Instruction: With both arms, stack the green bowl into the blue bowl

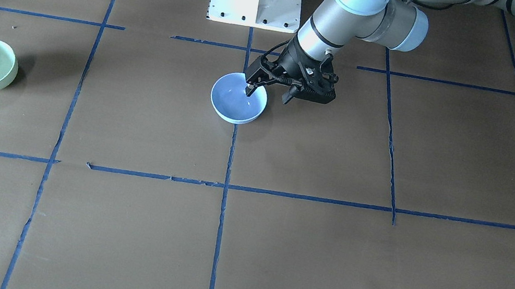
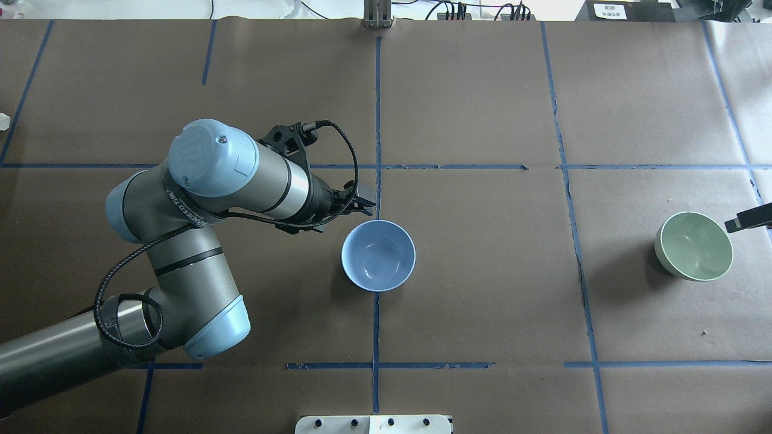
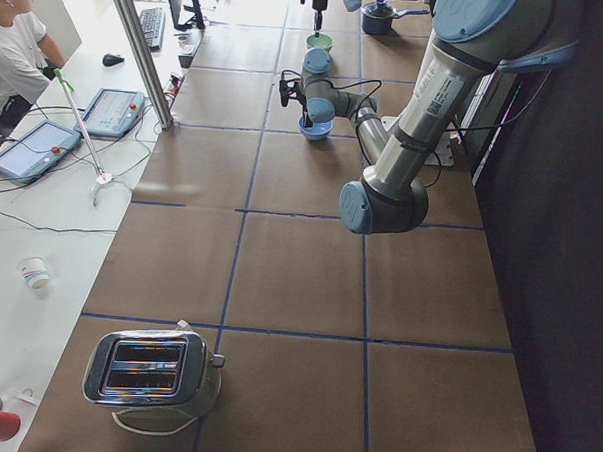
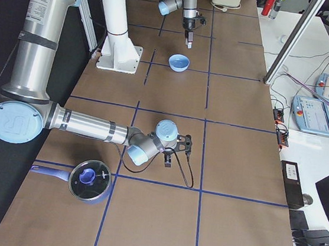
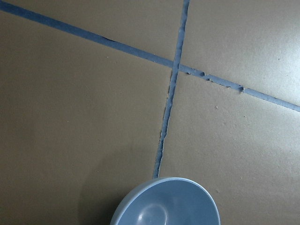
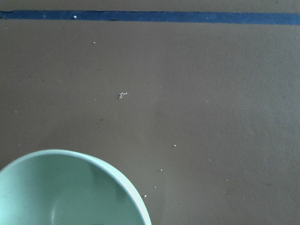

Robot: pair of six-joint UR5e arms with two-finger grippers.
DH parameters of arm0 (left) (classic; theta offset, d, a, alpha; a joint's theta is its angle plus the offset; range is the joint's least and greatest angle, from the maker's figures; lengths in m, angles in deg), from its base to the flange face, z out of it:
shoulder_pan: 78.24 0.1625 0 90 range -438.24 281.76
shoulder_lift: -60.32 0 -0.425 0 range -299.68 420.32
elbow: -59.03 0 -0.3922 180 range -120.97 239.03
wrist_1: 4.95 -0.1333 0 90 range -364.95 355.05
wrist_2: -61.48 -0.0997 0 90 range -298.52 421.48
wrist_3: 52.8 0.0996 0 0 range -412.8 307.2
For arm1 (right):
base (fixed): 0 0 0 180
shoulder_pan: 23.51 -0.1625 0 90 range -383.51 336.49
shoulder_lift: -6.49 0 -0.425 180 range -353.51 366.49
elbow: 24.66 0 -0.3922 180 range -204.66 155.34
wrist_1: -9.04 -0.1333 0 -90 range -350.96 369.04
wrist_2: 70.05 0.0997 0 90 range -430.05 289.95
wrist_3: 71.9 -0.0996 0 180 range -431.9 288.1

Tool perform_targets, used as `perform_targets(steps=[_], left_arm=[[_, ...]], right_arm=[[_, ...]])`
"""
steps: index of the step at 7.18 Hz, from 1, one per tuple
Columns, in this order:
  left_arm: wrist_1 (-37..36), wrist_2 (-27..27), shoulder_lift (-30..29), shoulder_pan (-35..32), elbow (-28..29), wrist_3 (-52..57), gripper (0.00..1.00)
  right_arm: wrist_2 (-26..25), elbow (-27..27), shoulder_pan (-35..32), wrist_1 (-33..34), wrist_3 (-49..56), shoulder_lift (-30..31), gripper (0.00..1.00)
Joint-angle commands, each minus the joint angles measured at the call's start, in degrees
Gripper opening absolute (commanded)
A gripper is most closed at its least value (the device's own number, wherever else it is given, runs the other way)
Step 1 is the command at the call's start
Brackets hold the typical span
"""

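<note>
Distance between the two bowls was what the coming move turned on. The green bowl [image 2: 693,246] sat on the counter [image 2: 482,301] far out to my right, well apart from the blue bowl [image 2: 378,255] on the centre line. The right pincer [image 2: 746,220] was at the green rim, mostly out of frame, but it was open. The left pincer [image 1: 269,95] hung open and empty above the blue bowl's left edge. I judged green was the right arm's to carry.

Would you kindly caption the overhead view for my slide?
Left gripper by the blue bowl, right gripper by the green bowl, bowls far apart.
</note>
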Motion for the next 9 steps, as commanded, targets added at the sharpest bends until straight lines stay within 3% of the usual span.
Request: perform_targets(steps=[1,2,5,6,8,9], left_arm=[[0.0,0.0,0.1,0.0,-0.1,0.0,0.99],[0.0,-0.1,0.1,0.0,-0.1,0.0,0.99],[0.0,-0.2,0.1,-0.1,-0.4,0.0,0.99],[0.0,-0.2,0.7,-1.2,-3.4,0.0,0.99],[0.0,0.2,2.1,-4.4,-8.4,-0.1,0.99],[0.0,0.3,2.2,-5.9,-9.3,-0.2,0.99]], right_arm=[[-2.1,-1.3,2.9,-2.9,-3.2,-0.1,0.54],[-1.7,-1.1,3.2,-3.0,-4.0,-0.4,0.02],[1.1,0.9,3.3,-3.4,-4.8,-0.5,0.0],[2.5,5.2,4.3,-3.5,-11.5,-0.8,0.0],[1.3,14.3,10.6,-3.4,-34.8,-8.1,0.0],[-3.4,15.6,14.9,-3.3,-45.4,-13.8,0.0]])
